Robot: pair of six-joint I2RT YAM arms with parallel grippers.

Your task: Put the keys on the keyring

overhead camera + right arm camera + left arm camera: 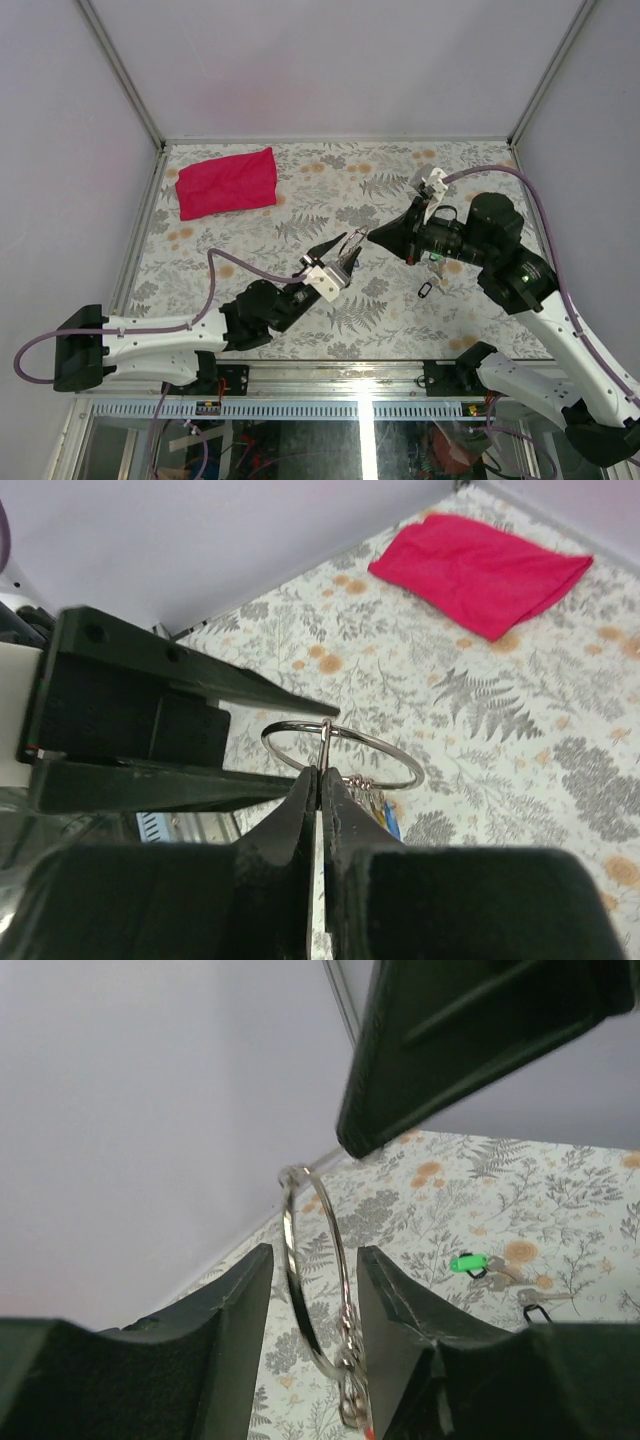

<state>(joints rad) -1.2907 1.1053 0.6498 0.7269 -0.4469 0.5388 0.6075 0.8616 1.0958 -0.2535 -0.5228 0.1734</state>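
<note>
Above the middle of the surface point(480, 170), well clear of its edges, the right tool point(320, 772) is clamped on the keyring point(325, 745). The left tool point(313, 1252) has its fingers apart around it. A green-tagged key point(468, 1263) lies on the surface nearby.

The white-shelled left arm point(150, 340) and white-shelled right arm point(575, 335) carry black joint housings point(255, 310) — each trails a mauve cable point(215, 262). The left gripper point(347, 246) has tapering matte black fingers point(235, 1330) on a white block point(325, 280).

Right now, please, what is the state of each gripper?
Left gripper: open, its fingers standing either side of the keyring.
Right gripper: closed, pinching the keyring.
</note>
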